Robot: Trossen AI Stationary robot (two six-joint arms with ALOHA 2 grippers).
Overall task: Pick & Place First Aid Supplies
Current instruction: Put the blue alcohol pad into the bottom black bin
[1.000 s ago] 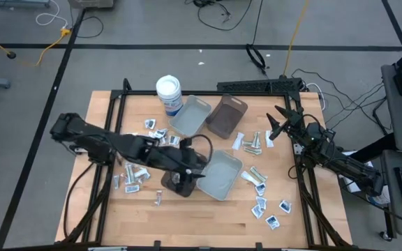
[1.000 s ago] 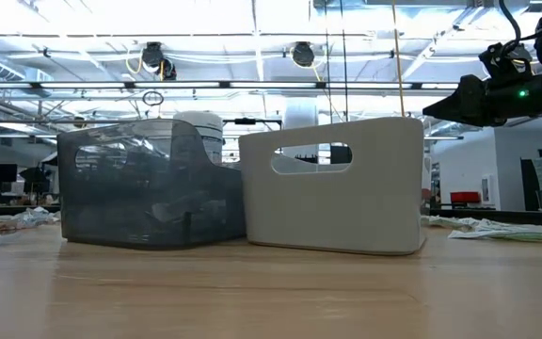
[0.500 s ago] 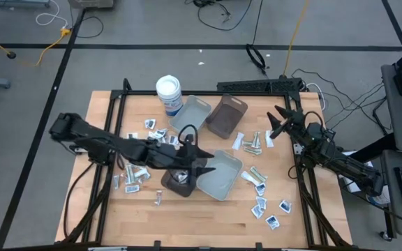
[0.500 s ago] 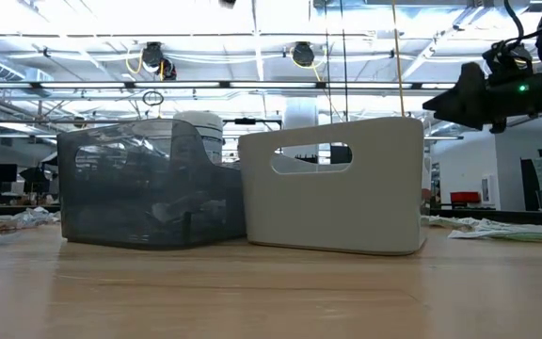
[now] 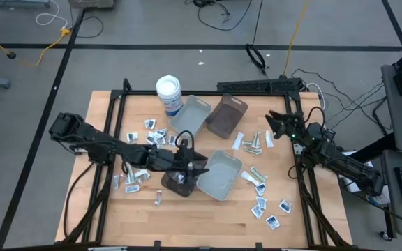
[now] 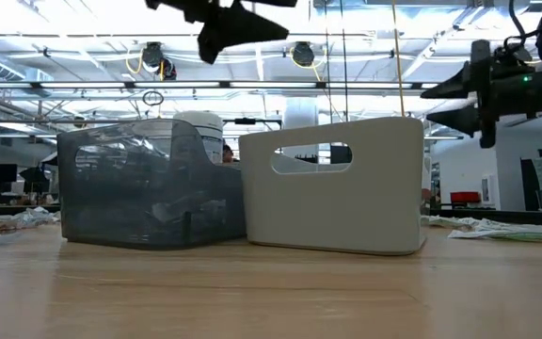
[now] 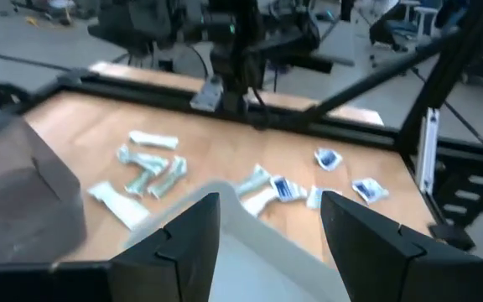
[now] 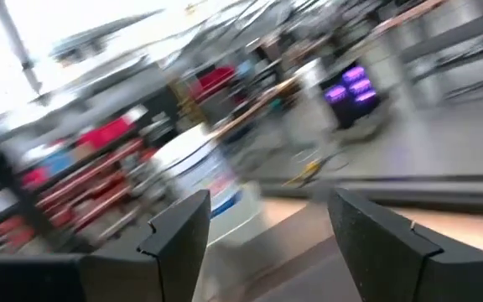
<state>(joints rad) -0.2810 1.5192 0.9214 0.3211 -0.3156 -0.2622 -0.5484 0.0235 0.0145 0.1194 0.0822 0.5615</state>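
Note:
The first aid supplies are small white, silvery and bluish packets scattered on the wooden table: one cluster left of the trays (image 5: pixel 137 173), another to the right (image 5: pixel 255 143) and more toward the near right (image 5: pixel 267 208). They also show in the left wrist view (image 7: pixel 151 172). My left gripper (image 5: pixel 198 167) hovers open and empty above the near brown tray (image 5: pixel 176 184) and the near grey tray (image 5: pixel 222 176), pointing toward the table's right. My right gripper (image 5: pixel 271 124) waits open in the air at the far right, touching nothing.
A second grey tray (image 5: pixel 190 115) and a second brown tray (image 5: pixel 227 115) stand at the far middle, beside a white round tub (image 5: pixel 169 93). A black frame rail (image 5: pixel 257 86) runs along the table's far edge. Bare wood lies along the near edge (image 5: pixel 208 226).
My left gripper has come down over the near trays, staying open and empty, and now shows at the top of the low view. My right gripper has rolled about its own axis in place, so its two fingers now stand one above the other.

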